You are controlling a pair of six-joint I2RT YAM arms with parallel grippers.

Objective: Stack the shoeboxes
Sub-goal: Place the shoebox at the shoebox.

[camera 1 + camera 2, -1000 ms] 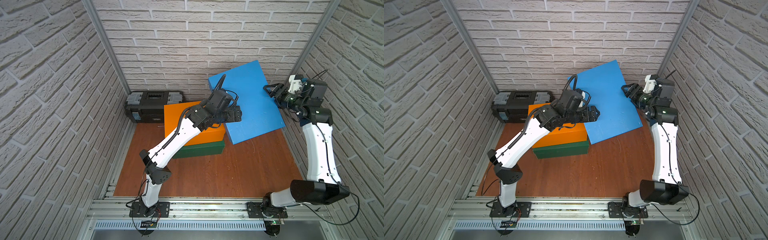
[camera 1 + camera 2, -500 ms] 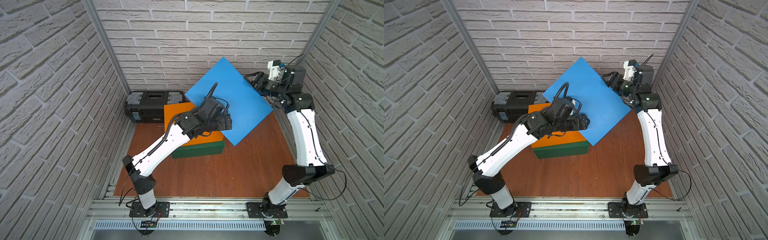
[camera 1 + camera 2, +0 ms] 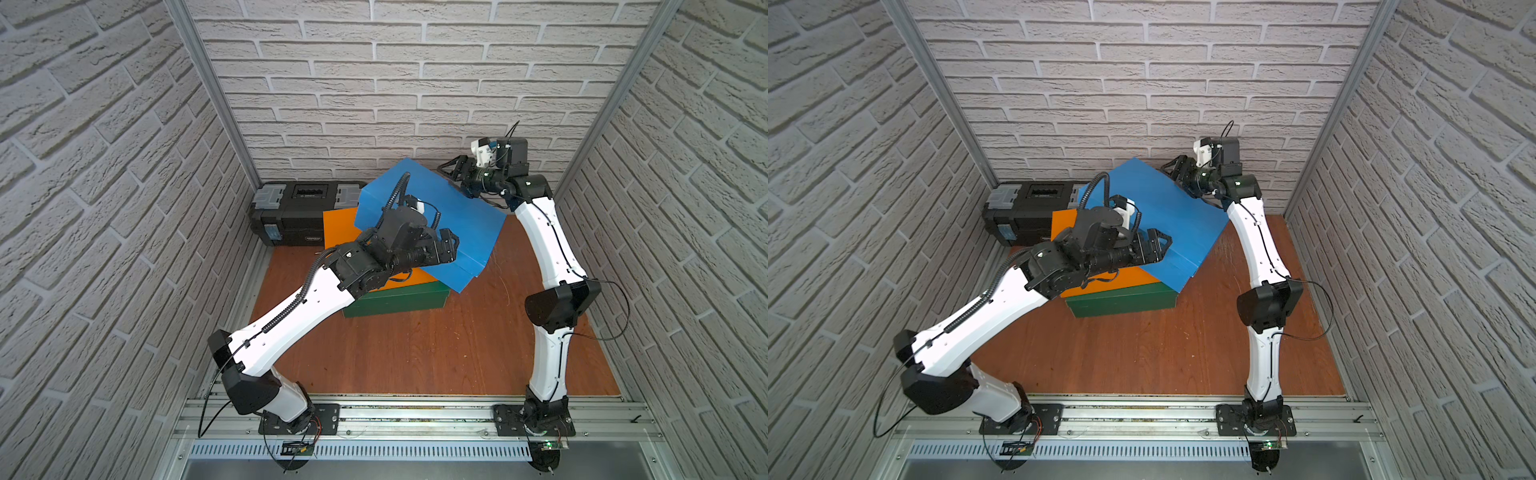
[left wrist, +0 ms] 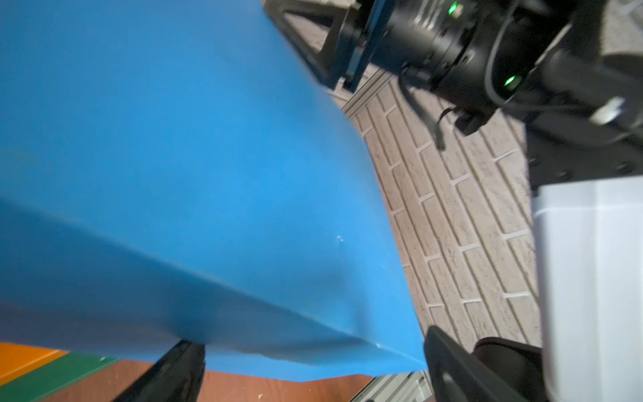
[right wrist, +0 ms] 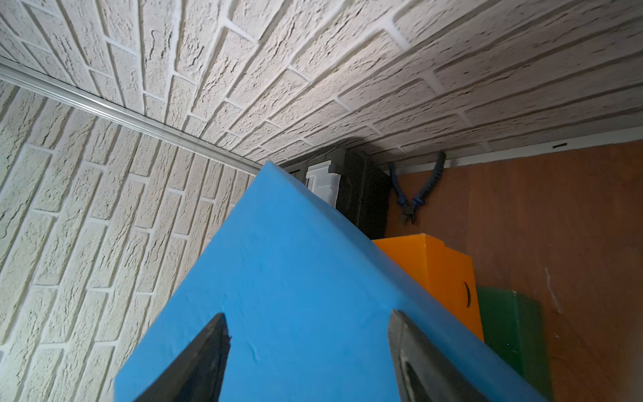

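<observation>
Placement of the third box, near to far. On the brown wooden surface [image 3: 415,353] the dark green rectangular cardboard shoebox [image 3: 395,301] forms the base, and the orange cardboard shoebox [image 3: 338,228] rests on its lid. The left claw [image 3: 451,248] is spread to its widest astride the near end of the blue cardboard shoebox [image 3: 457,212]; whether its pads press cannot be told. This box lies tilted and skewed across the orange lid, one corner overhanging toward the right arm, so it is judged only partly landed. The right claw [image 3: 451,172] pinches its far end, presumably to steer a load too long for one arm. Behind stand the black plastic toolbox [image 3: 299,208] and the pale brick wall [image 3: 415,104].
</observation>
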